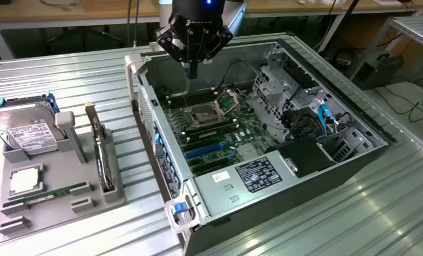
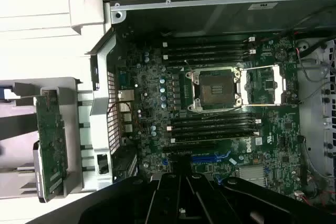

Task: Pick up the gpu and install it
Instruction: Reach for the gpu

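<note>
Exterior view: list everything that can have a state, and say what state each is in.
computer case, lying on its side, open.
gripper, shut, empty, above the computer case.
gpu, standing on edge in the holder, not installed.
CPU socket, cover swung open.
hard drive, parked in the holder.
memory stick, standing on edge in the holder.

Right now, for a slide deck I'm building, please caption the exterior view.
Shut gripper hangs above the open computer case; the gpu stands in the grey holder beside it.
</note>
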Action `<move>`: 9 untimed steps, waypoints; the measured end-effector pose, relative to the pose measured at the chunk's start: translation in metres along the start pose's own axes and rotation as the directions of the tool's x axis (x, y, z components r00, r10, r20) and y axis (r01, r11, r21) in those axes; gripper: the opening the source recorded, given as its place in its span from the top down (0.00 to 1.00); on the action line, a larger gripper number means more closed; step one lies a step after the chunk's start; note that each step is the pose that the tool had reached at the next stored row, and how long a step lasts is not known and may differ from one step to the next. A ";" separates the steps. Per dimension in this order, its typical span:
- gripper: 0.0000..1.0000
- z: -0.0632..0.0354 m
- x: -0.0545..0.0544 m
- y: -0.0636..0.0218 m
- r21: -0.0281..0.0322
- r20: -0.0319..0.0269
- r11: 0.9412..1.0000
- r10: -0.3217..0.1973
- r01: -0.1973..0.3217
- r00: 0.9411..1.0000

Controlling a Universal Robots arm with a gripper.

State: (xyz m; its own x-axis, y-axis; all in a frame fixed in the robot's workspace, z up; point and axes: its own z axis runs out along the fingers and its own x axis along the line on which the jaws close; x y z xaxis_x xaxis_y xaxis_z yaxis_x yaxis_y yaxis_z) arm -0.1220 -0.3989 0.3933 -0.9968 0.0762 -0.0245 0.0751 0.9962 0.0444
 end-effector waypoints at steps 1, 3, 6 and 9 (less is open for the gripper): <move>0.89 0.0000 0.000 0.0000 0.000 0.000 1.000 0.000 0.000 1.000; 0.89 0.0000 0.000 0.0000 0.000 0.000 1.000 0.000 0.000 1.000; 0.89 0.0000 0.000 0.0000 0.000 0.000 1.000 0.000 0.000 1.000; 0.89 0.0000 0.000 0.0000 0.000 0.000 1.000 0.000 0.000 1.000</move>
State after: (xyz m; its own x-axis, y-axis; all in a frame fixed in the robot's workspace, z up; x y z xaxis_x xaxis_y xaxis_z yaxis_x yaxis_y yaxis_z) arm -0.1224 -0.3989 0.3933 -0.9968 0.0763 -0.0244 0.0752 0.9962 0.0444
